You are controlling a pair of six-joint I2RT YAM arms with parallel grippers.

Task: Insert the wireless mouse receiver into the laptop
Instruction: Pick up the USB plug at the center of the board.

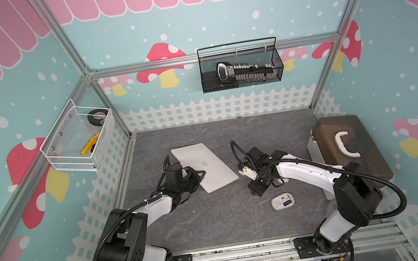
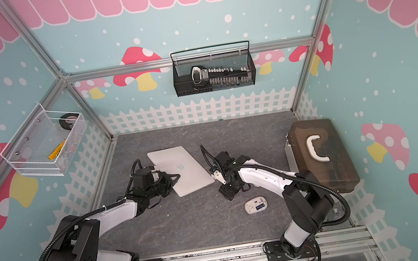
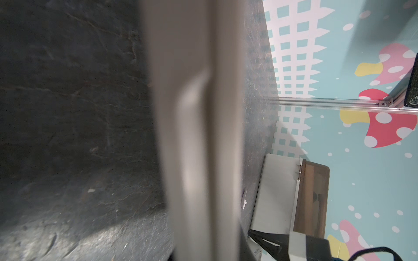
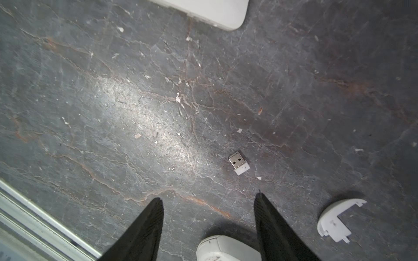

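The wireless mouse receiver (image 4: 239, 163) lies loose on the bench (image 4: 113, 90), just ahead of the part-open right gripper (image 4: 209, 198); I cannot find it in the top views. The left gripper (image 1: 199, 175) is clamped on the edge of the laptop (image 1: 206, 162), its fingers unseen in the blurred wrist view.

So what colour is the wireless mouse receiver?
The wireless mouse receiver is silver metal with a whitish cap; right wrist view.

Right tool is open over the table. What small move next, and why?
Probably ease the right tool forward and down over the wireless mouse receiver: it lies loose on the table just beyond the open jaws, a little off centre, not yet between them.
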